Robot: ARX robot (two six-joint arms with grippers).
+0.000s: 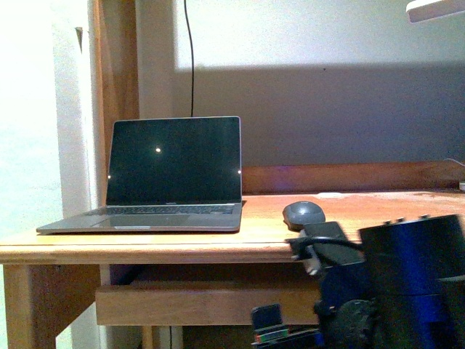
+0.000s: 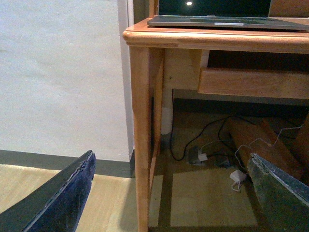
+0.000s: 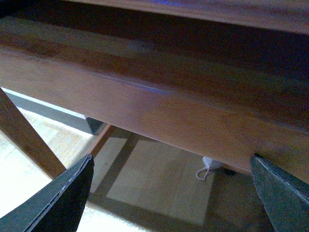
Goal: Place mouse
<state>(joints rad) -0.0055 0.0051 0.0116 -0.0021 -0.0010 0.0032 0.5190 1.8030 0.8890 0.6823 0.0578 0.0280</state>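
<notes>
In the front view, the mouse (image 1: 304, 213) rests on the wooden tabletop (image 1: 145, 246), near its front edge and well apart to the right of the open laptop (image 1: 173, 174), with the right arm (image 1: 407, 283) raised just below and beside it. In the left wrist view, the left end effector (image 2: 169, 193) is released and empty, its fingers (image 2: 63, 198) spread wide and low before the table leg (image 2: 143, 135), with cables (image 2: 212, 145) on the floor. In the right wrist view, the right end effector (image 3: 169, 193) is likewise released and empty, its fingers (image 3: 65, 198) spread just under the tabletop's front edge.
</notes>
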